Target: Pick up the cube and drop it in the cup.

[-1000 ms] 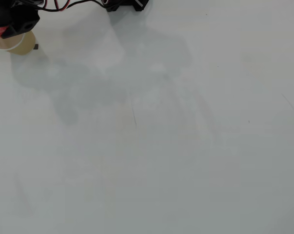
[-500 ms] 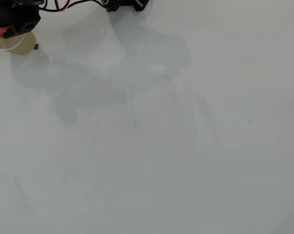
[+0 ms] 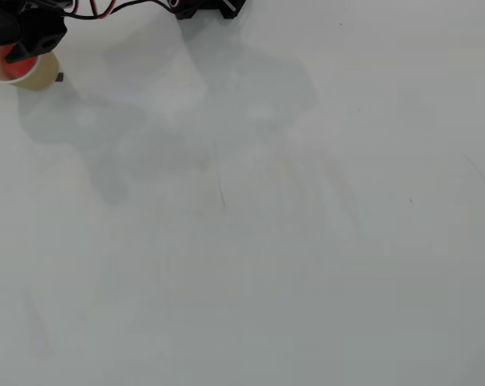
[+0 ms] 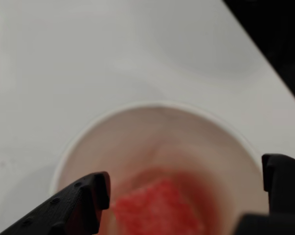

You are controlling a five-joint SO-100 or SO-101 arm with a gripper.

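Note:
The cream paper cup [image 3: 41,74] stands at the far left top corner of the white table in the overhead view. My black gripper [image 3: 21,50] hangs right over its mouth. In the wrist view I look at a slant into the cup [image 4: 157,132]. The red-pink cube [image 4: 157,210] lies blurred low inside it and tints the pale inner wall red. The gripper [image 4: 186,183] is open. Its two black fingers [image 4: 83,198] stand wide apart on either side of the cup's mouth and touch nothing. The red of the cube [image 3: 11,71] also shows in the overhead view inside the rim.
The arm's black base and its red and black wires [image 3: 206,8] sit at the top edge of the overhead view. The table's edge, with dark ground beyond it [image 4: 279,44], runs past the cup at the upper right of the wrist view.

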